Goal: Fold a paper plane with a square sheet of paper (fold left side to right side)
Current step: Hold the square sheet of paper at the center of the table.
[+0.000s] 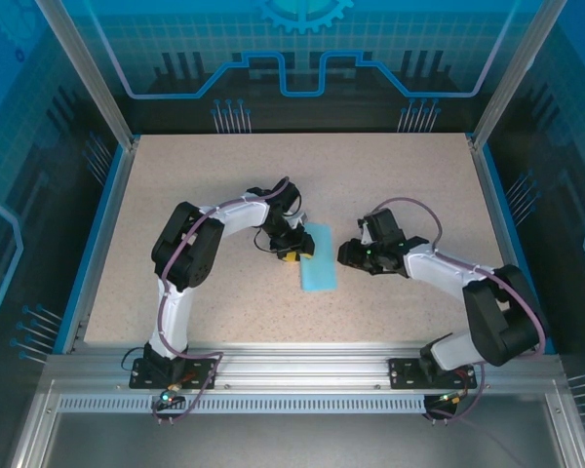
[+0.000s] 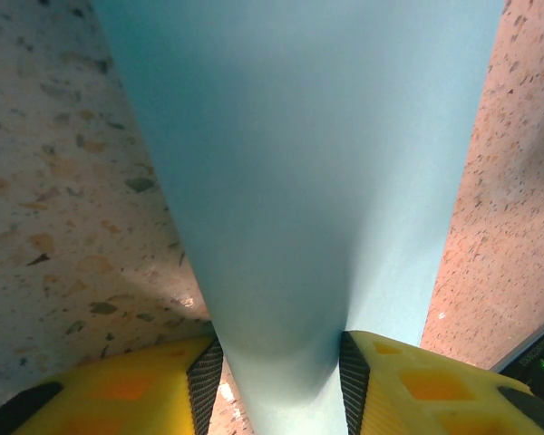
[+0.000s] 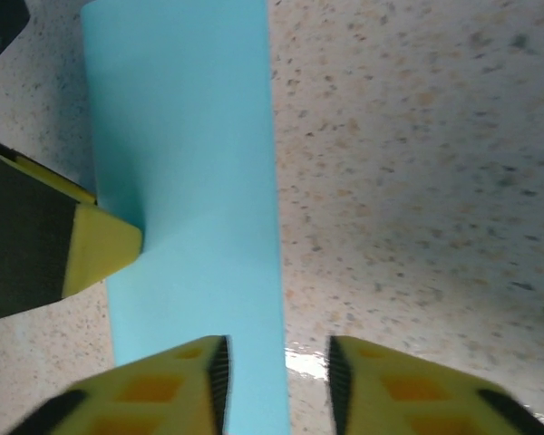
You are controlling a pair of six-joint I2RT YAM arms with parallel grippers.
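Mid-desk (image 1: 400,185): square sheet of paper (image 1: 318,257) lies doubled into narrow strip. Left hand (image 1: 291,255) parted at its left edge; right hand (image 1: 349,255) parted at right edge, grasping nothing. Best practice: square edges flush, press crease flat.

Left claw (image 1: 292,255) blocks sheet (image 1: 320,265) left; far table (image 1: 370,175) open.

one square sheet of paper (image 1: 318,257), two end effectors (image 2: 276,372) (image 3: 276,367), one table (image 1: 224,175).
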